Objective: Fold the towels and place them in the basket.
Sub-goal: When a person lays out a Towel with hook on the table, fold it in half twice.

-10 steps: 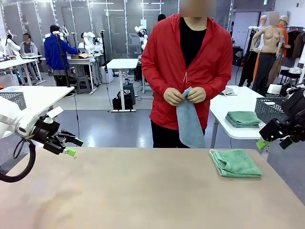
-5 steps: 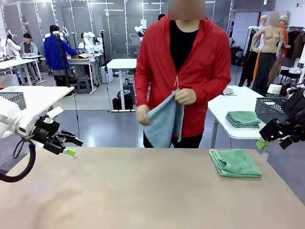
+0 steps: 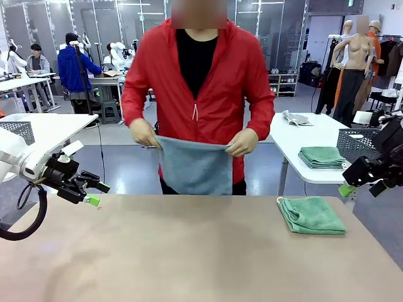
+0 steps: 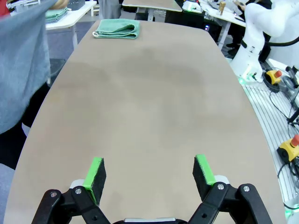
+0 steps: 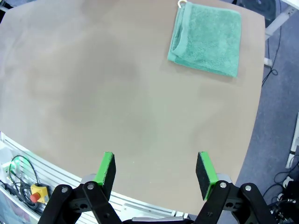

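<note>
While the person holds the grey towel spread by its top corners above the far edge of the worktop, the green towel lies folded on the worktop's right side. The left hand hovers wide and empty over the left edge; the right hand, also wide and empty, hangs at the right edge, near the green towel

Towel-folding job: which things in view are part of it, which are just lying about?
Job: grey-blue towel stretched between the person's hands; folded mint green towel on the table.
Lying about: green towel stack, crumpled cloth on the white side table.
</note>
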{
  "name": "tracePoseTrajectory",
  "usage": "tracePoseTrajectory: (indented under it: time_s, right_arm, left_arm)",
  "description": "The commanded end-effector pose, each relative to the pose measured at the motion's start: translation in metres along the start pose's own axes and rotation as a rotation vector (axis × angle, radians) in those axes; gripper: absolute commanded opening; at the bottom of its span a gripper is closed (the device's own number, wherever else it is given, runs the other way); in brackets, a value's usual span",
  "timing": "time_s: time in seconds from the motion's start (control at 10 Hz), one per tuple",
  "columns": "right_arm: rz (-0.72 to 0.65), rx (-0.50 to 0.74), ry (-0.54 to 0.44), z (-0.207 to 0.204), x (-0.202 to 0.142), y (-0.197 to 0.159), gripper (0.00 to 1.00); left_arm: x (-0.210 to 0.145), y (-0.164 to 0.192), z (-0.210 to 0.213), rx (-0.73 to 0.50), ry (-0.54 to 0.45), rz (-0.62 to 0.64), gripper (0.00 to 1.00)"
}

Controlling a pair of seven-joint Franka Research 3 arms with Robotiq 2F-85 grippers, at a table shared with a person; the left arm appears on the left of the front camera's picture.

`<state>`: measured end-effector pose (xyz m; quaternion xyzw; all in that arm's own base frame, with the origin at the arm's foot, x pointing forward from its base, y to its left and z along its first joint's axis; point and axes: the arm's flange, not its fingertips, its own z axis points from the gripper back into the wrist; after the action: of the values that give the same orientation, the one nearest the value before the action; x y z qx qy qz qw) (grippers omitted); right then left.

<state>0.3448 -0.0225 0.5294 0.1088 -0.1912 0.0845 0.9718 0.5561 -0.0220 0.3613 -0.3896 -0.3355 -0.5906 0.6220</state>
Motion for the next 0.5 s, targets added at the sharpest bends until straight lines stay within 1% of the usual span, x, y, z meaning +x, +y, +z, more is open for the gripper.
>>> tracePoseTrajectory:
  time_s: [0.0,0.4]
  right_arm:
    - [-0.024,-0.015,-0.005,0.0008,0.0026,0.0024,0.86]
    - [-0.024,-0.015,-0.005,0.0008,0.0026,0.0024,0.86]
  left_arm:
    - [0.0026,-0.0008,0.0008,0.001,0.008,0.001,0.94]
    - [0.0026,-0.0008,0.0008,0.001,0.008,0.001,0.94]
